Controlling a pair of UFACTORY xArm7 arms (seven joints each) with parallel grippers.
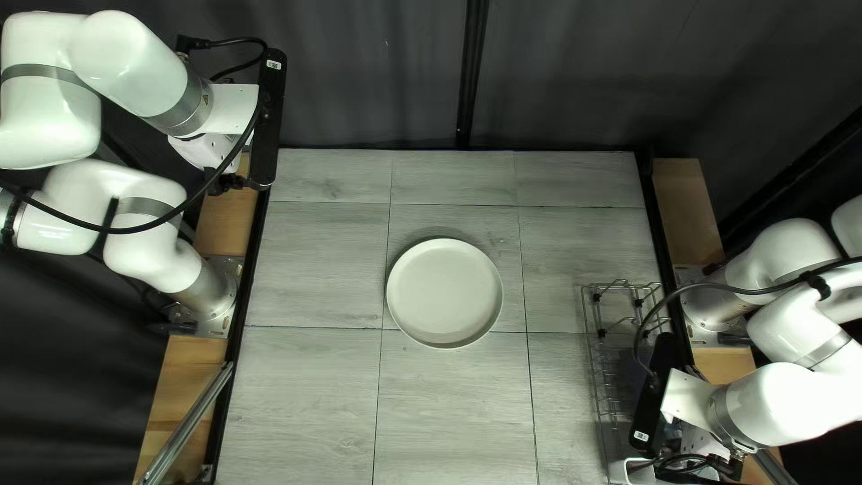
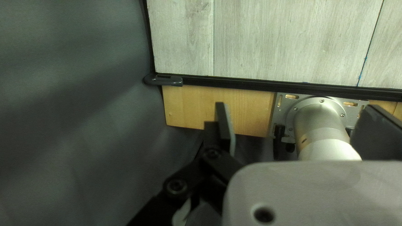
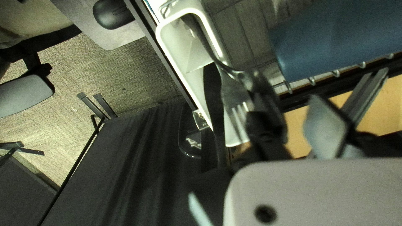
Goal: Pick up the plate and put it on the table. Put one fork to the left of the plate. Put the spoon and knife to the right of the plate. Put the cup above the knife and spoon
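At the left of the top left view, the left arm's gripper [image 1: 235,182] hangs by the table's far left corner. Its own wrist view shows its fingers [image 2: 228,125] spread wide and grasping nothing, with the arm's metal base [image 2: 320,115] and a wooden board [image 2: 247,111] ahead of them.

Near the middle of the tiled surface [image 1: 310,269], a round white plate [image 1: 444,292] lies flat.

Further right, near the right edge, a wire rack [image 1: 593,346] stands on the surface. At its near end is a white holder [image 1: 620,471], with the right arm's gripper [image 1: 690,462] over this area. In the right wrist view its fingers [image 3: 324,127] are drawn in toward each other. A fork [image 3: 236,98] is in the holder, its tines close by one finger; other cutlery beside it is blurred and partly hidden. Within the rack sits a blue object [image 3: 339,39], too partly seen to identify.
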